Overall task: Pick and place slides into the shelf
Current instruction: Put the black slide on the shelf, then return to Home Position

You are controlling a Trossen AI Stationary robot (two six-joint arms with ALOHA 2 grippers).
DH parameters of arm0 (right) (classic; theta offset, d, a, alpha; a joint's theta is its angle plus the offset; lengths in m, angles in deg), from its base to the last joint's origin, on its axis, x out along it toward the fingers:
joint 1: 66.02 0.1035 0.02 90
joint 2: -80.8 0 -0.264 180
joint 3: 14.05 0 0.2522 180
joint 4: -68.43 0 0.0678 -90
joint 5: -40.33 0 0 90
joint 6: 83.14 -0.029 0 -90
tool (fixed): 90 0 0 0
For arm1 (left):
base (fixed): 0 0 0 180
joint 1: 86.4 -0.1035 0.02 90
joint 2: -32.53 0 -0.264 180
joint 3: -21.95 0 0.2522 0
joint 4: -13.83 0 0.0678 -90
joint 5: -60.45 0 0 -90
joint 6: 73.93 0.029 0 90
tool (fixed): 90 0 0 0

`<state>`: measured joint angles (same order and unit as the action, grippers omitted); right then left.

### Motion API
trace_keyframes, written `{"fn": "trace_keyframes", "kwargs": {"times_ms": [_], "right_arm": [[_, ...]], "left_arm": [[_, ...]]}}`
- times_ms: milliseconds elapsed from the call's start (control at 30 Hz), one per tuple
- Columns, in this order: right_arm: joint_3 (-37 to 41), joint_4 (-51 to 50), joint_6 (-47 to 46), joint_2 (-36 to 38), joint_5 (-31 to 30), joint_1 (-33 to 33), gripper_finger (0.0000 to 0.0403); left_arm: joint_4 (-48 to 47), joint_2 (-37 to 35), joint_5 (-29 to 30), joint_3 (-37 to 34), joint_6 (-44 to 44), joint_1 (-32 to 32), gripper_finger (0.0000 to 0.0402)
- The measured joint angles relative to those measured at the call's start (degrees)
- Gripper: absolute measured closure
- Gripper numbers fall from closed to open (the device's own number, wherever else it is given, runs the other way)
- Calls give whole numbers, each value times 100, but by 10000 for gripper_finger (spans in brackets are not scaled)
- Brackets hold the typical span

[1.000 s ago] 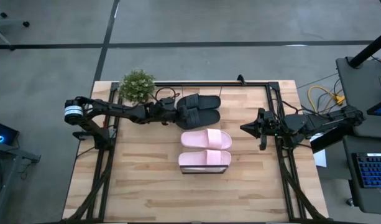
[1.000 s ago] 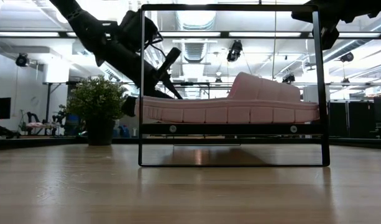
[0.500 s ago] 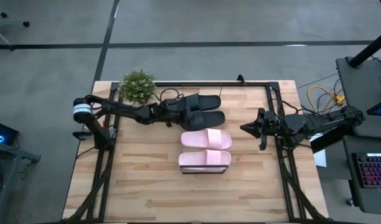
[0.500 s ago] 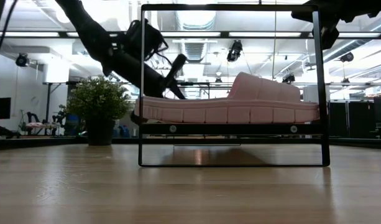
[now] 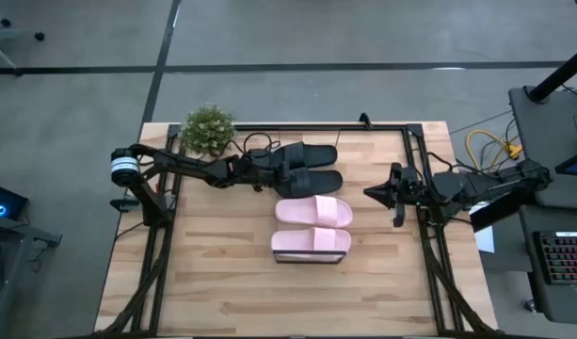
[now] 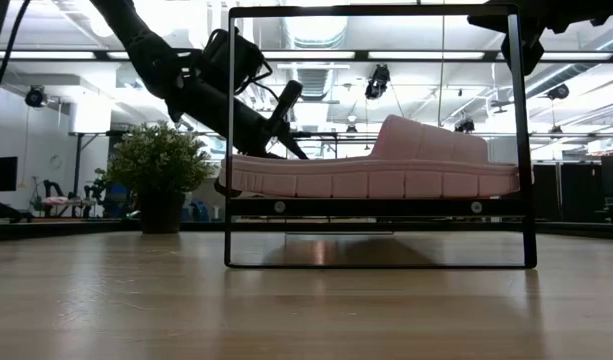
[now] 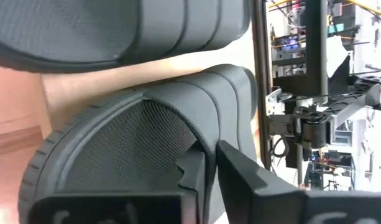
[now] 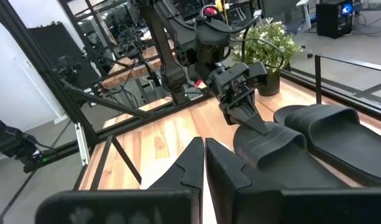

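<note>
Slides (image 5: 312, 229), smooth pink foam pair, ribbed black rubber pair (image 5: 307, 168)

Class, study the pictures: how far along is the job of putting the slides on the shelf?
Looks done: the pink slides and the first black slide lie in a row on the shelf. In hand: the left tool pinches the second black slide, which lies beside the first. Left: probably only letting go and drawing back. The right tool waits, shut, at the table's right side.
</note>
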<state>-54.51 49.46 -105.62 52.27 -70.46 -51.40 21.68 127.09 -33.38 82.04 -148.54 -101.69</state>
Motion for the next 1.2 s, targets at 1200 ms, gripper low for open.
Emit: {"fn": "trace_keyframes", "kwargs": {"times_ms": [1200], "right_arm": [[0, -35, 0, 0, -9, 0, 394]], "left_arm": [[-1288, -749, -55, -45, 1258, -9, 249]]}}
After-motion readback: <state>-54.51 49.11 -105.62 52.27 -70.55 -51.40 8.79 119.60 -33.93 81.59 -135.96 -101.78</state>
